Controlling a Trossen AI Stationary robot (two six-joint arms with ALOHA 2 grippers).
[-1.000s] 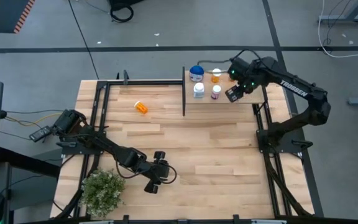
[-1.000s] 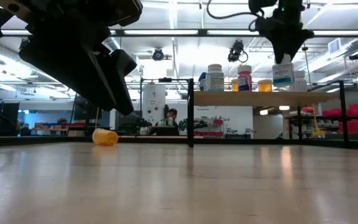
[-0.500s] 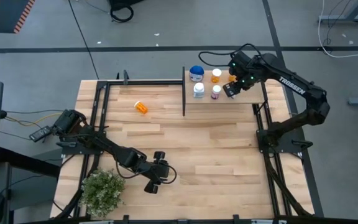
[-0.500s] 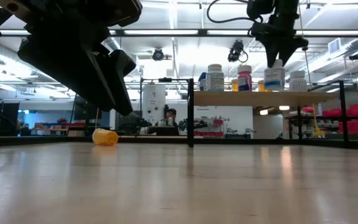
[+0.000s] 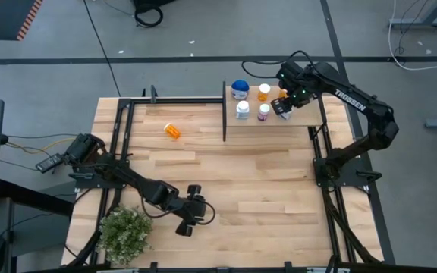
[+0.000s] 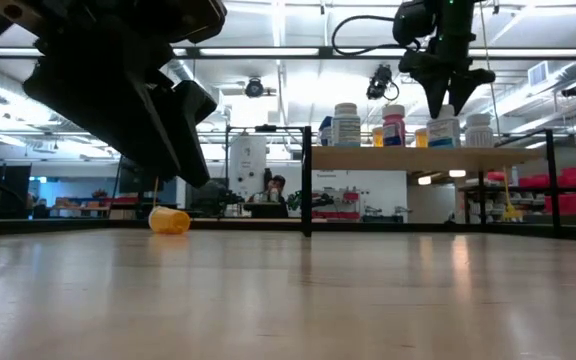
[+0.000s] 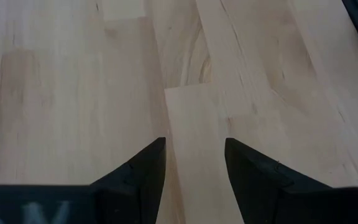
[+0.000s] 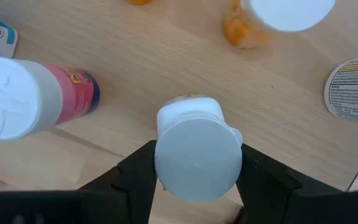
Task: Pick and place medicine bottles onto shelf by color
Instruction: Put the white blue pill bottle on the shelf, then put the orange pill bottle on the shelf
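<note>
My right gripper [image 5: 283, 107] hangs over the shelf [image 5: 298, 120], opening around a white bottle [image 8: 197, 155]. Standing on the shelf are a blue bottle [image 5: 240, 89], an orange one [image 5: 264, 92], a white one [image 5: 242, 111] and a pink one [image 5: 264, 112]. In the low view, another white bottle [image 6: 479, 130] stands beside the one between my right gripper's fingers. An orange bottle [image 5: 172, 130] lies on its side on the tabletop. My left gripper [image 7: 194, 168] is open and rests low over the table's near left part [image 5: 192, 212]. My right gripper is letting go of the white bottle's upper end, its two fingers either side of the cap. The fingers [image 6: 438, 100] come from above, pointing down. The bottle stays upright, its base [image 6: 443, 144] down at the shelf's surface, level with the other bottles.
A green potted plant [image 5: 126, 233] sits at the near left corner. The shelf's black upright edge [image 5: 224, 110] separates it from the table's bare middle. Black frame rails [image 5: 120, 136] run along the left and right sides. A person [image 6: 275, 190] sits in the room beyond.
My right gripper has carried the white bottle a little toward the table's far-left and down. The bottle hung clear above the shelf a second ago and now stands at shelf level among the others. The fingers are starting to let go of it.
</note>
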